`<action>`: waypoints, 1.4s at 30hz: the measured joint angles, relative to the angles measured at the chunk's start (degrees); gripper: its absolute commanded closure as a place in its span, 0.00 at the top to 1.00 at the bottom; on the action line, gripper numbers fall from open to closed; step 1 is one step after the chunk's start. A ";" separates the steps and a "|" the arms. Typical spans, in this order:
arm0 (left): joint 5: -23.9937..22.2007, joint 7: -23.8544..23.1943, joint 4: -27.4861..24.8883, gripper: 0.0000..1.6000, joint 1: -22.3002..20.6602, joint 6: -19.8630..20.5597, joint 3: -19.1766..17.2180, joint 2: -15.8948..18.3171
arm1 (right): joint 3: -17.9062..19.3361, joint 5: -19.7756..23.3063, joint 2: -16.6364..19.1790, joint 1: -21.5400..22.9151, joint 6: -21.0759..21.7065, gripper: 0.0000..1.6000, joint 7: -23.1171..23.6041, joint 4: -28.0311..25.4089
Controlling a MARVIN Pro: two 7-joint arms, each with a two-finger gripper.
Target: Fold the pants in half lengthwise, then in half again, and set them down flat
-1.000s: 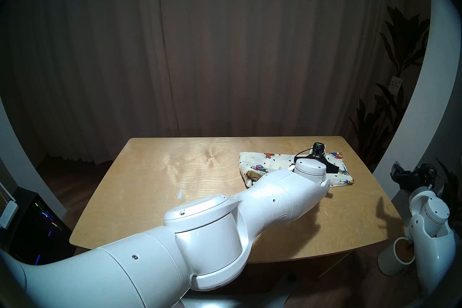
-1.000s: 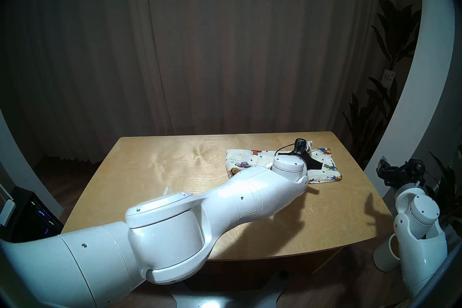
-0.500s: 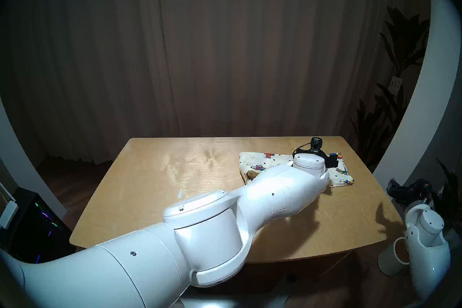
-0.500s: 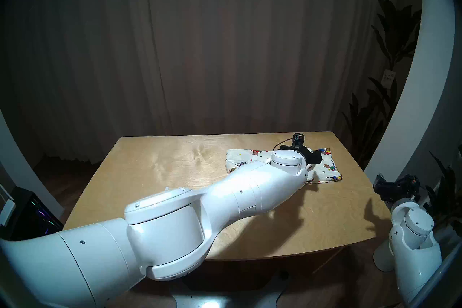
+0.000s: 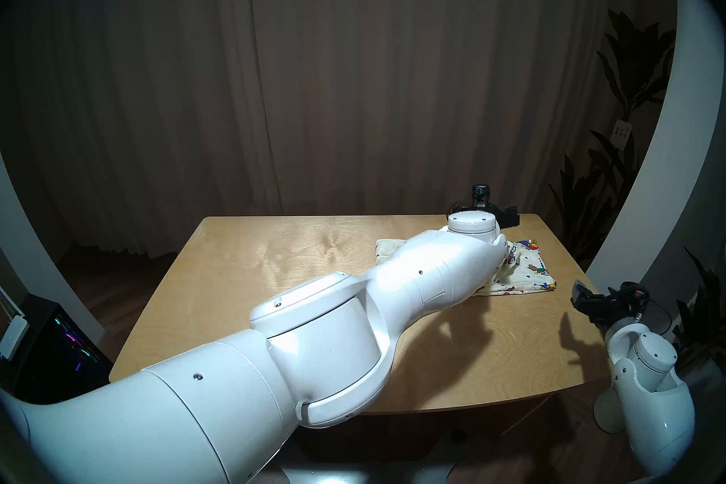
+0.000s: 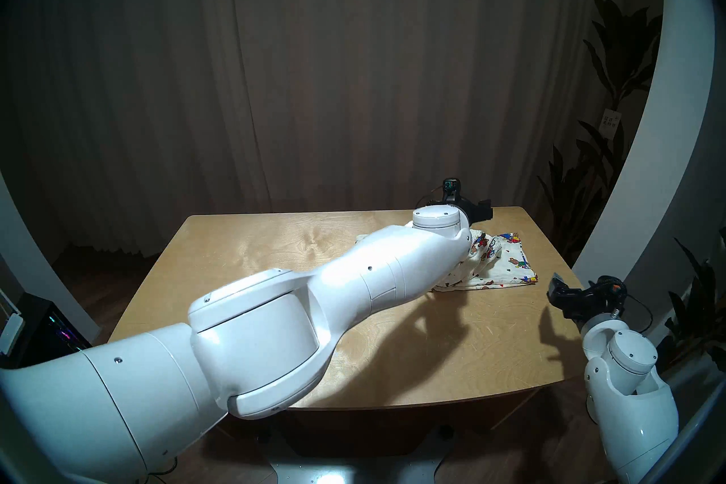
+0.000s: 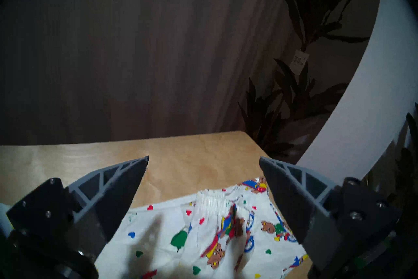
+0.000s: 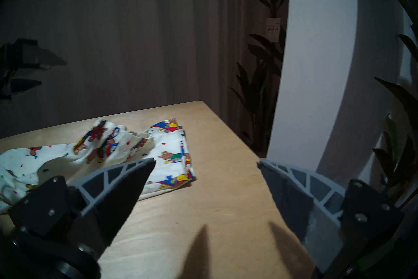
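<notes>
Desk (image 5: 243, 314) of pale wood carried the pants (image 5: 530, 277) near its far right corner — folded, with a rumpled gathered waist on top. Left gripper (image 7: 203, 158) hung above them, spread wide and empty; right gripper (image 8: 206, 162) — equally wide, empty — hovered off the desk's right edge.

the pants (image 7: 212, 237) are thin matt printed cloth with a gathered elastic band. the table (image 5: 275, 275) is smooth pale wood, faintly glossy. the left arm (image 5: 322, 345) shell is glossy white plastic.
</notes>
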 measured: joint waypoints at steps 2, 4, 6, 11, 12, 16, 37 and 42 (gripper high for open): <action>0.32 0.21 0.01 1.00 -0.99 -1.29 -0.64 1.17 | -2.02 0.34 0.23 1.34 -0.10 1.00 0.46 -0.32; 0.70 0.55 0.03 1.00 -1.76 -2.30 -1.08 2.33 | -3.66 0.65 0.37 2.46 -0.13 1.00 0.71 -0.59; 1.20 1.20 0.25 1.00 -2.56 -3.59 -1.66 4.03 | -5.68 1.18 0.45 3.94 -0.13 1.00 0.85 -0.89; 2.11 2.76 1.18 1.00 -3.35 -5.74 -2.49 7.25 | -8.87 2.14 0.38 6.62 -0.08 1.00 0.75 -1.07; 2.36 3.29 1.58 1.00 -3.42 -6.31 -2.73 8.32 | -9.71 2.48 0.21 7.52 -0.05 1.00 0.49 -1.06; 2.93 4.83 2.97 1.00 -3.39 -7.50 -3.25 11.20 | -11.50 3.63 -0.62 9.88 0.03 1.00 -0.57 -0.83; 3.53 12.30 10.02 1.00 -0.20 -11.92 -5.75 23.19 | -16.78 11.37 -7.33 21.91 0.89 1.00 -8.64 7.78; 3.59 13.65 10.47 1.00 0.54 -13.28 -6.16 24.70 | -17.76 13.34 -9.37 24.87 0.99 1.00 -11.09 10.45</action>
